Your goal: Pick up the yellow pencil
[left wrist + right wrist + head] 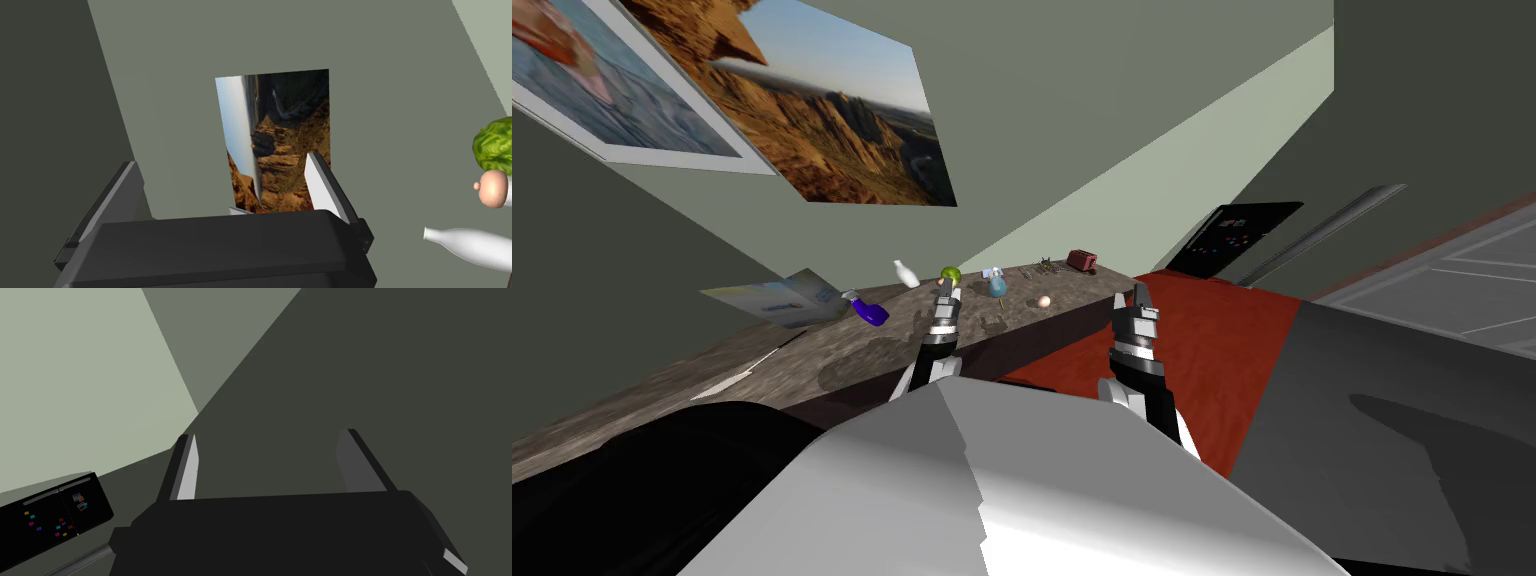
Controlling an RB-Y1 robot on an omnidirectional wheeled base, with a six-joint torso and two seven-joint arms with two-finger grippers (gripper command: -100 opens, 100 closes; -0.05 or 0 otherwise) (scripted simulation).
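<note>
A long brown stone-patterned counter runs along the wall. A thin yellowish sliver lies on it near a small blue object; it is too small to tell whether this is the pencil. My left gripper is raised over the counter, open and empty, just in front of a green lettuce. In the left wrist view the open left gripper points at the wall, with the lettuce, a pinkish knobbed object and a white bottle off to one side. My right gripper is off the counter's edge, open and empty.
The counter also holds a sheet of paper, a purple bottle, a white bottle, a pale ball, small dark items and a red toaster. A red floor area lies below the right arm. A black panel stands beyond.
</note>
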